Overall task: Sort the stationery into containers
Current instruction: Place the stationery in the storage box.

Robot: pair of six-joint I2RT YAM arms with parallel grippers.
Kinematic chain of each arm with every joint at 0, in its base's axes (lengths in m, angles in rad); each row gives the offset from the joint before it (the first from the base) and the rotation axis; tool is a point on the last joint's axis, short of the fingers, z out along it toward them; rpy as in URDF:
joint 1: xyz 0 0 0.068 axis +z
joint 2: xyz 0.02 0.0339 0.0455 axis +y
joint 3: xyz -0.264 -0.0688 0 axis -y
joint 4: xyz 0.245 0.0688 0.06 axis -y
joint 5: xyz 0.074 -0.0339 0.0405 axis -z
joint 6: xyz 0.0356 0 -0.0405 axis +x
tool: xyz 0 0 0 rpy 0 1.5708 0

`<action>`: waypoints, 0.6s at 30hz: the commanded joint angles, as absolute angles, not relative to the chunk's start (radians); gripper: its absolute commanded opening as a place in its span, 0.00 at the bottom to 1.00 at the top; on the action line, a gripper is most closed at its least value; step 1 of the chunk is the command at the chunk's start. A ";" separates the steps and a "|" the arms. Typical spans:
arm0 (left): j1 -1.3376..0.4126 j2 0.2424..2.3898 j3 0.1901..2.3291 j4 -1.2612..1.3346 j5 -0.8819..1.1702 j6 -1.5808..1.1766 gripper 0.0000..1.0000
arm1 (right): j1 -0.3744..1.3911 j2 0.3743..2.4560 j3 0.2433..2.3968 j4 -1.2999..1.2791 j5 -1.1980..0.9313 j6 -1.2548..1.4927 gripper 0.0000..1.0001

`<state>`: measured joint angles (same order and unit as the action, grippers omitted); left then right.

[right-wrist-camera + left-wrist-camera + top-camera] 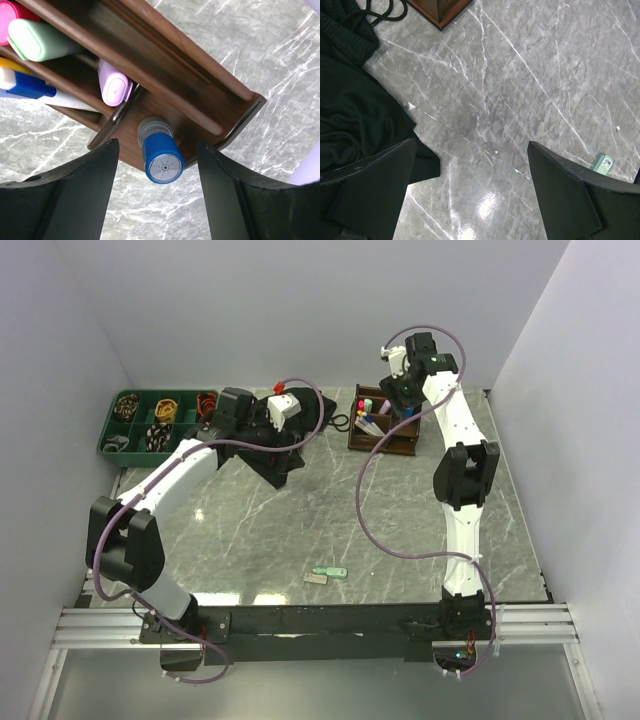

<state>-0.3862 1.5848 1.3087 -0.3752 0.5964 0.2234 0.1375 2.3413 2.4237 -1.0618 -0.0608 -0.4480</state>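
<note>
My right gripper [157, 145] [405, 390] is open above the right end of the brown wooden organiser [200, 95] [380, 445]. A blue-capped piece [162, 160] stands in the organiser's end compartment, between my fingers and untouched. A green highlighter [40, 40], a lilac one [115, 87] and a blue-capped pen [25, 85] stand in other slots. My left gripper [472, 145] [280, 435] is open and empty above bare table beside the black cloth [355, 115]. A green highlighter [332, 572] [602, 163] and a grey eraser [316, 579] lie on the near table.
The dark green tray [110, 435] stands at the far left with small items in its compartments. The black cloth [275, 455] lies between tray and organiser, with a cable beside it. White walls close in three sides.
</note>
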 commanded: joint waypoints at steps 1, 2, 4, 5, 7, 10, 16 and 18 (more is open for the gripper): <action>-0.383 1.577 1.350 -0.356 0.617 0.219 0.99 | 0.146 2.286 2.454 -1.026 -0.037 -0.453 0.72; -0.383 1.569 1.350 -0.354 0.617 0.215 1.00 | 0.146 2.277 2.454 -1.031 -0.034 -0.449 0.73; -0.383 1.560 1.347 -0.348 0.597 0.212 0.99 | 0.144 2.243 2.448 -1.054 -0.026 -0.433 0.76; -0.383 1.546 1.344 -0.344 0.556 0.198 0.99 | 0.146 2.226 2.439 -1.061 -0.026 -0.423 0.76; -0.384 1.528 1.319 -0.337 0.520 0.190 1.00 | 0.143 2.153 2.392 -1.074 -0.020 -0.384 0.77; -0.394 1.487 1.267 -0.371 0.494 0.241 0.99 | 0.140 2.013 2.281 -1.062 -0.021 -0.339 0.77; -0.400 1.390 1.149 -0.432 0.528 0.304 0.99 | 0.140 1.714 2.051 -1.069 -0.095 -0.324 0.76; -0.400 1.352 1.099 -0.439 0.506 0.282 0.99 | 0.143 1.573 1.876 -1.046 -0.226 -0.345 0.75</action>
